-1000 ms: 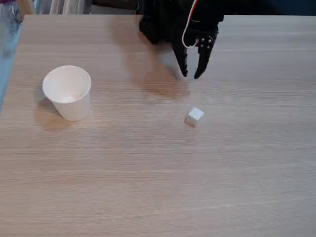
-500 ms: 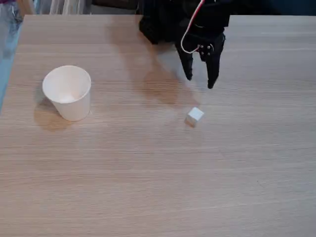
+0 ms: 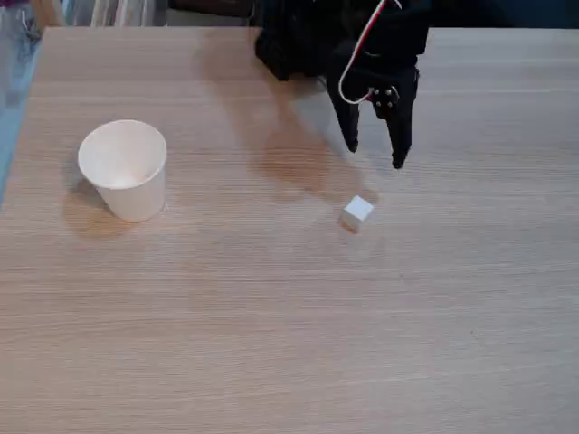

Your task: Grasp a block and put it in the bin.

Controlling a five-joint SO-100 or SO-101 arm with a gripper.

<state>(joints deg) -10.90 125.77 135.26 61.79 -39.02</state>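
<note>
A small white cube, the block (image 3: pixel 357 213), rests on the wooden table right of centre in the fixed view. My black gripper (image 3: pixel 374 158) hangs open just beyond and slightly right of it, its two fingers pointing down with nothing between them. The bin, a white paper cup (image 3: pixel 125 169), stands upright on the left side of the table, well apart from both block and gripper.
The arm's black base (image 3: pixel 298 36) sits at the table's far edge with a red-and-white cable looping by the wrist. The light wooden table (image 3: pixel 289 344) stretches wide in front. Blurred items lie past the far left corner.
The gripper has come forward and to the right toward the block, and its fingers have spread wider. Block and cup have stayed put.
</note>
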